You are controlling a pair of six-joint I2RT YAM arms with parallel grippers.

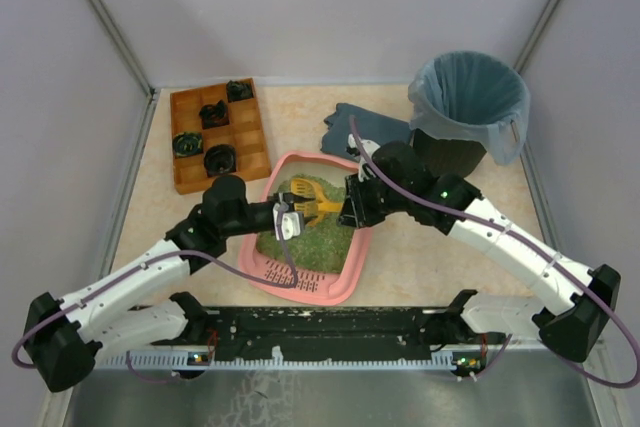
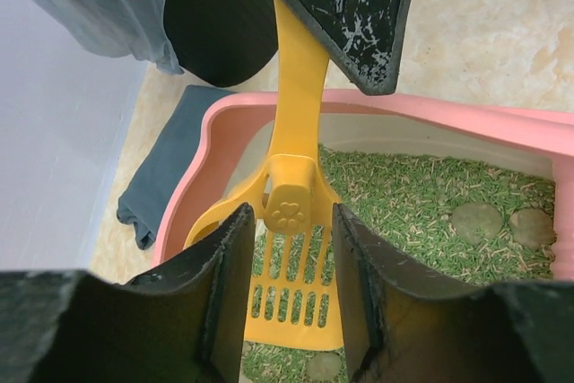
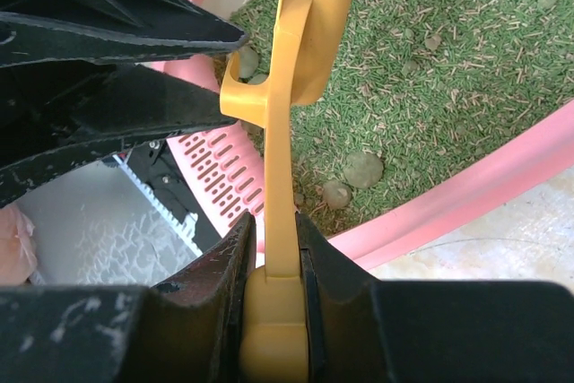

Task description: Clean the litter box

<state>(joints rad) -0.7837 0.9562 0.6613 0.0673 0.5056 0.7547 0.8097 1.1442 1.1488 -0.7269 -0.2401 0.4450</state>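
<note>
Scooping step: right gripper (image 3: pixel 269 230) jaws clenching yellow scoop (image 1: pixel 305 205) handle; left gripper (image 2: pixel 293 214) jaws straddling scoop neck, released. Litter box (image 1: pixel 345 277) sitting at centre of tabletop (image 1: pixel 420 257). Next move likely calling for closing left jaws on scoop neck — keeping it level.

White arms (image 1: pixel 120 292) bear black joints (image 1: pixel 228 202), purple cables (image 1: pixel 405 192), perhaps green lights (image 1: pixel 443 190).

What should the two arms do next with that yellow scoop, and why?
Probably the left gripper should close onto the yellow litter scoop: its fingers flank the scoop's neck with gaps on both sides, while the right gripper clamps the handle end.
</note>
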